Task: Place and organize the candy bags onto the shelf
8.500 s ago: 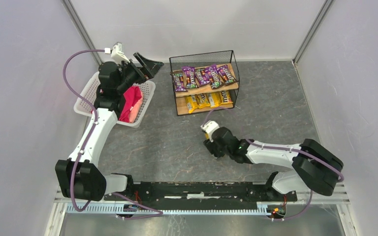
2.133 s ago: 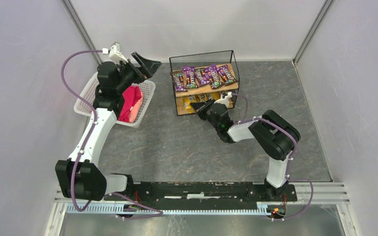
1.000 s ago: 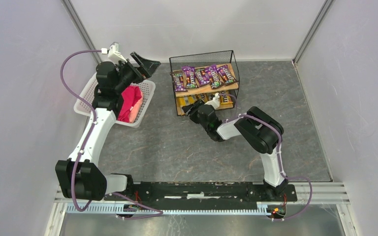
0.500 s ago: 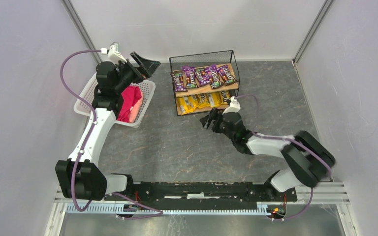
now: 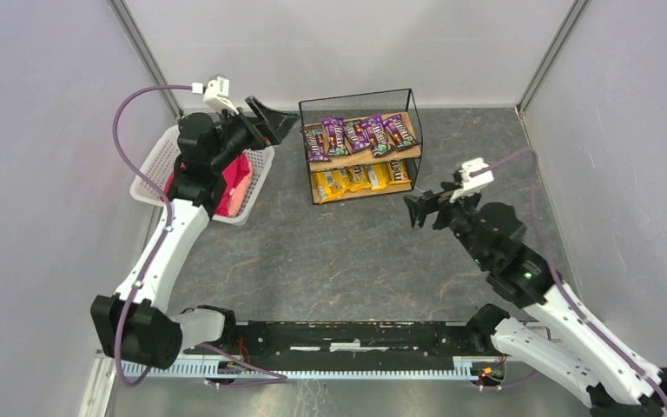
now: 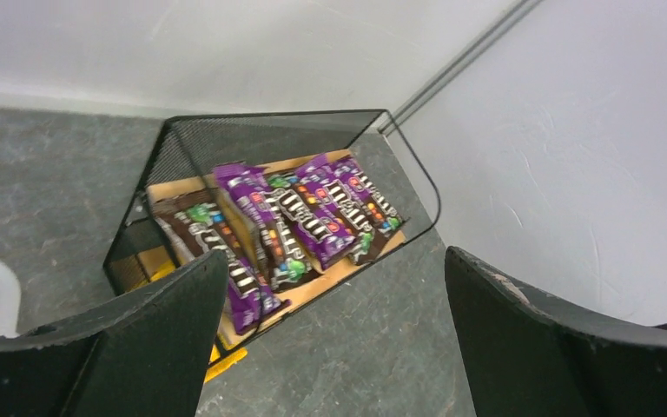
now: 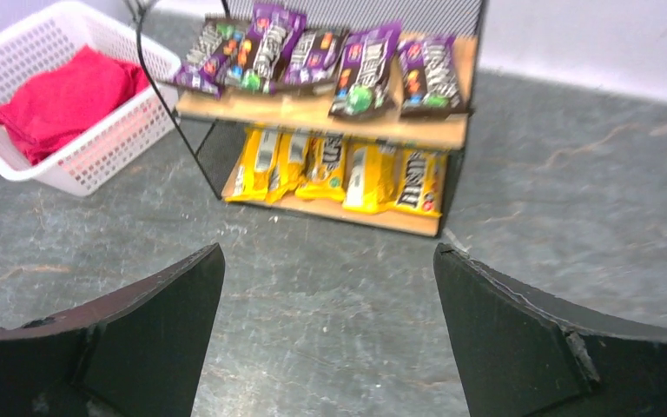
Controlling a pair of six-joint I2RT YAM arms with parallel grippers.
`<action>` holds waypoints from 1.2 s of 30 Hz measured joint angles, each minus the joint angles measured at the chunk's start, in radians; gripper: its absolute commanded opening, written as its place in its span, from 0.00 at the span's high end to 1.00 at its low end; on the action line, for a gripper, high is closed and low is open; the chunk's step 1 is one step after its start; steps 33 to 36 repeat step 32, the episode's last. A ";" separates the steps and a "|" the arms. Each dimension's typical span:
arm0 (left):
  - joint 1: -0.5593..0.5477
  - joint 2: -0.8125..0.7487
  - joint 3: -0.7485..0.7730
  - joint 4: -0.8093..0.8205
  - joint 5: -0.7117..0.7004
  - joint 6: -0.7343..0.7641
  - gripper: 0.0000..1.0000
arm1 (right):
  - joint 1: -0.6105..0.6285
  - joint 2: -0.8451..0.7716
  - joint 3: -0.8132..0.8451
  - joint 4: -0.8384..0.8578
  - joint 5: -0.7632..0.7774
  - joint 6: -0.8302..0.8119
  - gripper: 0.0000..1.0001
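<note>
Change: right gripper (image 5: 419, 210) pulled back from shelf (image 7: 313, 111) — jaws apart, empty.
Idle: left gripper (image 5: 278, 122) spread, empty, by basket (image 5: 152, 174).
Stock: purple bags (image 5: 360, 133) top tier, yellow bags (image 5: 365, 176) bottom — none loose; task likely done.

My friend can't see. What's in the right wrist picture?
A two-tier shelf holds purple candy bags on top and yellow ones below. A white basket with a red cloth sits at the picture's left; the open black gripper frames the bottom.
</note>
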 measured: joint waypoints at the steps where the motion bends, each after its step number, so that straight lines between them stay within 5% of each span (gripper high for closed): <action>1: -0.016 -0.013 0.000 -0.002 -0.009 0.013 0.00 | 0.000 -0.018 0.030 -0.032 0.006 -0.016 0.02; 6: -0.134 -0.122 0.002 -0.030 -0.079 0.117 0.00 | -0.001 -0.128 0.171 -0.165 0.011 -0.090 0.02; 19: -0.144 -0.488 0.211 -0.319 -0.125 0.156 0.00 | -0.001 -0.301 0.274 -0.206 0.014 -0.161 0.02; 36: -0.144 -0.518 0.283 -0.546 -0.131 0.156 0.00 | -0.001 -0.361 0.257 -0.171 -0.010 -0.133 0.02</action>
